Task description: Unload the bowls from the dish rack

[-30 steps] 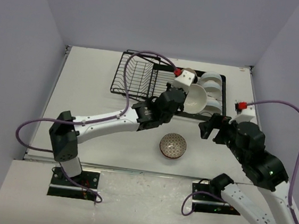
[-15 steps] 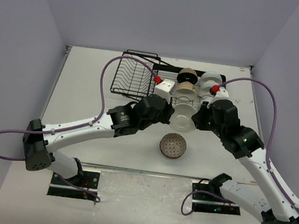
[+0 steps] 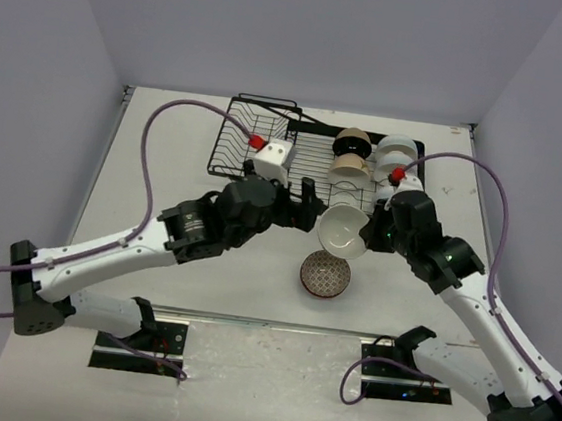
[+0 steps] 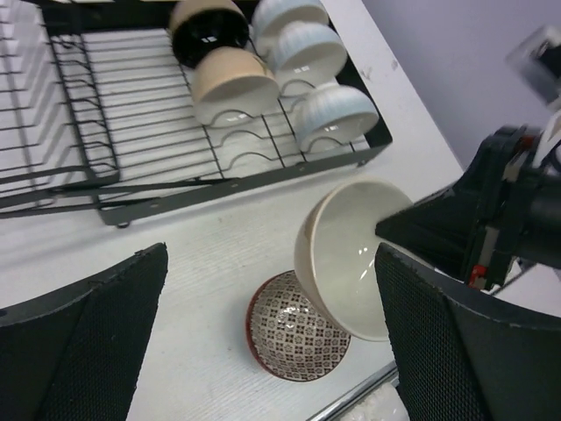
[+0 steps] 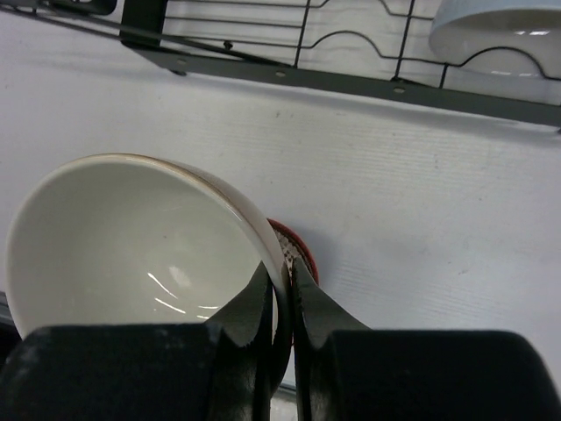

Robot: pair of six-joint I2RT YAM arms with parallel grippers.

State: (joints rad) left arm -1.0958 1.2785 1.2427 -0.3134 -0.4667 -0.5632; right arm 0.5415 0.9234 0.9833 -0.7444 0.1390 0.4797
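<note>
Handover just happened. A second ago my left gripper (image 3: 300,200) was carrying the white bowl (image 3: 342,232) off the rack (image 3: 253,142). Now its jaws are spread wide, and my right gripper (image 5: 280,289) has the rim pinched, one finger inside the wall and one outside. The bowl hangs tilted, right by the edge of the patterned bowl (image 3: 325,273) that's sitting on the table (image 3: 164,178). So bowl two is nearly unloaded, I reckon; it just needs setting down. A handful are left in the rack, beige ones (image 4: 232,83) and white ones (image 4: 337,114). My left arm is stretched out high, backed off slightly from the rack. My right arm is reaching in toward the middle.
</note>
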